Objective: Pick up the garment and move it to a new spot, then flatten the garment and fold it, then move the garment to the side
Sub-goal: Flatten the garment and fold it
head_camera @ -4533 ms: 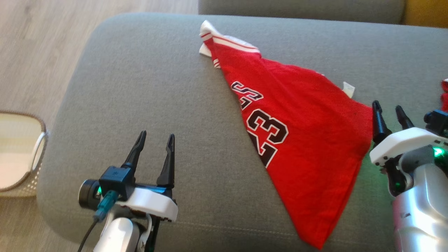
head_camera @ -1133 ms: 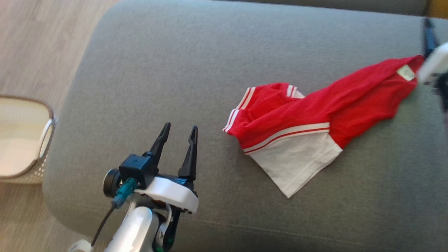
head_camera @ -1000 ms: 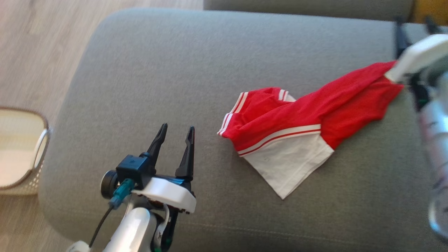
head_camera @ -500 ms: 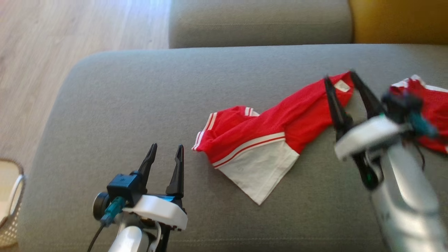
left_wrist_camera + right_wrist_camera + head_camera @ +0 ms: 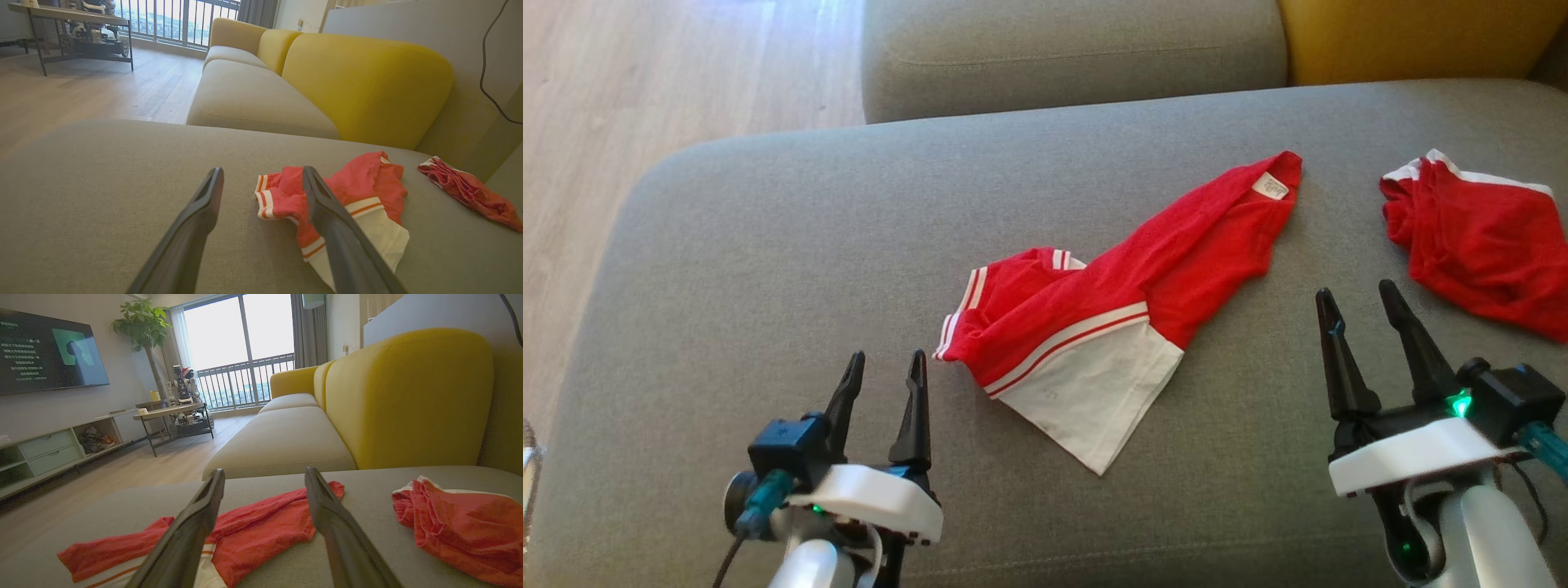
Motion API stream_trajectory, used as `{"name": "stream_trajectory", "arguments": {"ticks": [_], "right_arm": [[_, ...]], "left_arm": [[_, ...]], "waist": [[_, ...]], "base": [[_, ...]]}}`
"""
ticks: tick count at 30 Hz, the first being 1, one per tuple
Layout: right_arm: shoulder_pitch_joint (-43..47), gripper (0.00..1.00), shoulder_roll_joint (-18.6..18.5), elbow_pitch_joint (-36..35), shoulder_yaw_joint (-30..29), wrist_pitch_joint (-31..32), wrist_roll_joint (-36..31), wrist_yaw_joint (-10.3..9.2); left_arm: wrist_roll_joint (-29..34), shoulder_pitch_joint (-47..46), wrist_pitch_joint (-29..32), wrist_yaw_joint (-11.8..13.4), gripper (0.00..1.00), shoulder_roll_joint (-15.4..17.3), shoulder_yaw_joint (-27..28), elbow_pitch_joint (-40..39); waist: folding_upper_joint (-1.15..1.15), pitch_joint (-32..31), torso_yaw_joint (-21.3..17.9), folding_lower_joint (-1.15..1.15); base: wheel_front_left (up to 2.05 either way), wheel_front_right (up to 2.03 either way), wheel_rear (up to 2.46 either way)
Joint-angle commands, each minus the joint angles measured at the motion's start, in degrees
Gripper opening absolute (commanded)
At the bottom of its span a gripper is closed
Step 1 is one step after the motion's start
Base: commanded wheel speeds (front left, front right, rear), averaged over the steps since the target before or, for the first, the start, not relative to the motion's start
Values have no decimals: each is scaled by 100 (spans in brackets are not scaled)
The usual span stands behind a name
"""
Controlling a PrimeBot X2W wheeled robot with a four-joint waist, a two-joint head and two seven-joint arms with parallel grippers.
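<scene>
The garment [image 5: 1094, 318], a red shirt with striped trim, lies crumpled on the grey sofa seat [image 5: 768, 245], roughly at the centre of the head view. It runs diagonally. A white panel [image 5: 1086, 400] points toward the robot, and a red section extends away and to the right. That section ends at a corner that carries a small white label [image 5: 1271, 186]. The fabric is bunched and folded over itself, not flat.

The left gripper [image 5: 887, 358] hovers above the seat, near the striped left edge of the garment but clear of it. Its fingers stand apart with nothing between them. The right gripper [image 5: 1355, 289] hovers to the right of the garment, apart from it, fingers likewise spread and empty. In the right wrist view the garment lies below the fingertips, low across the seat.

A second red piece of clothing [image 5: 1478, 237] lies folded on the same seat, further right and well apart from the garment. A yellow backrest [image 5: 1413, 37] stands behind the seat, and a second grey cushion [image 5: 1078, 49] adjoins at the far side. Wooden floor [image 5: 645, 82] shows to the left of the sofa.
</scene>
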Motion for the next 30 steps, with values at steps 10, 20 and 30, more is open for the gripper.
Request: {"name": "stream_trajectory", "arguments": {"ticks": [10, 20, 30], "right_arm": [[-218, 100, 36, -557, -52, 158, -56, -2], [-365, 100, 37, -489, -172, 141, 34, -2], [-487, 100, 37, -375, -256, 76, 56, -2]], "left_arm": [[540, -533, -30, -783, 100, 4, -872, 441], [934, -1344, 4, -1027, 100, 4, -1894, 1931], [776, -1930, 123, -943, 100, 4, -2428, 2908]], "waist": [[0, 288, -357, 1], [0, 589, -728, 1], [0, 741, -957, 1]], "base": [[0, 0, 0], [0, 0, 0], [0, 0, 0]]}}
